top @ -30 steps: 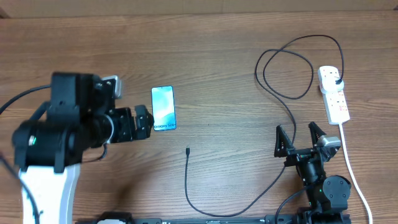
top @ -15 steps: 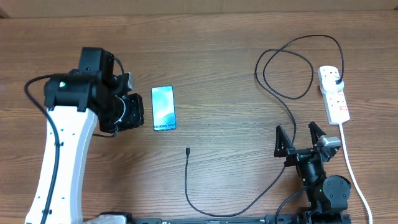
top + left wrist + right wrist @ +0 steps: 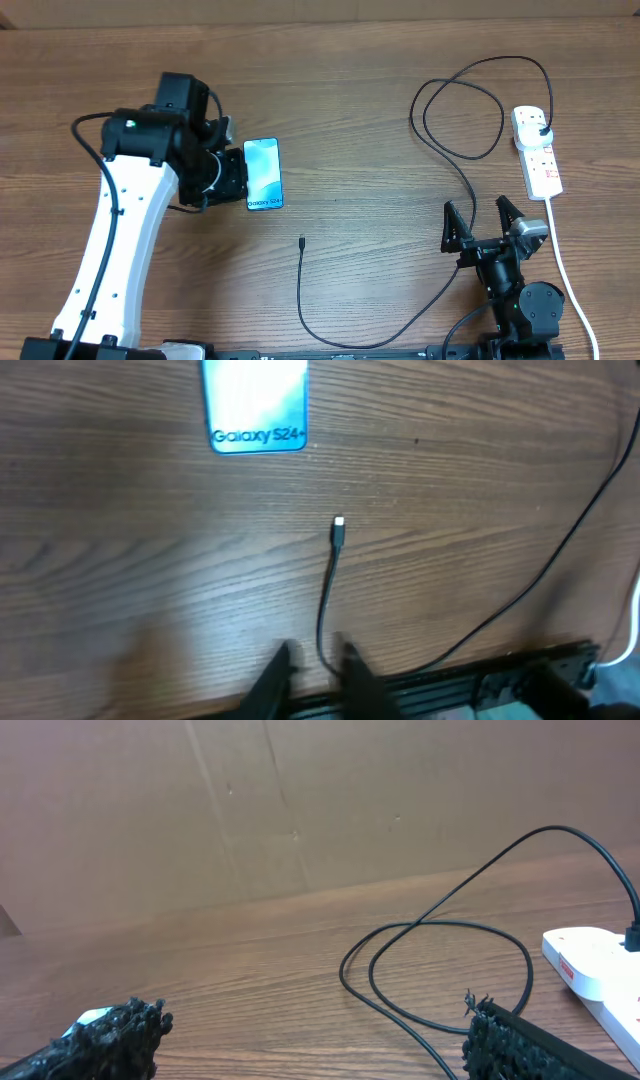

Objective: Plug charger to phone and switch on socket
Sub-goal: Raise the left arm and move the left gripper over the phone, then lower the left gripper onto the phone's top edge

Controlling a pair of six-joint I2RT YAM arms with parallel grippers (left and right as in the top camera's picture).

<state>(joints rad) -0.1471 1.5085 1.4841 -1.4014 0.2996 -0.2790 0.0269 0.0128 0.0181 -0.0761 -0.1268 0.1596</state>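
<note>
Left pincer (image 3: 236, 178) swung in from the left, now just beside the phone (image 3: 262, 172), jaws seemingly narrower.

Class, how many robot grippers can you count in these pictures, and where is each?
2. The left gripper is beside the phone; the right gripper sits near the power strip.

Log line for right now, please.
left fingers: beside phone, empty | right fingers: open, empty | charger tip: loose, not in phone | socket: charger plug in
</note>
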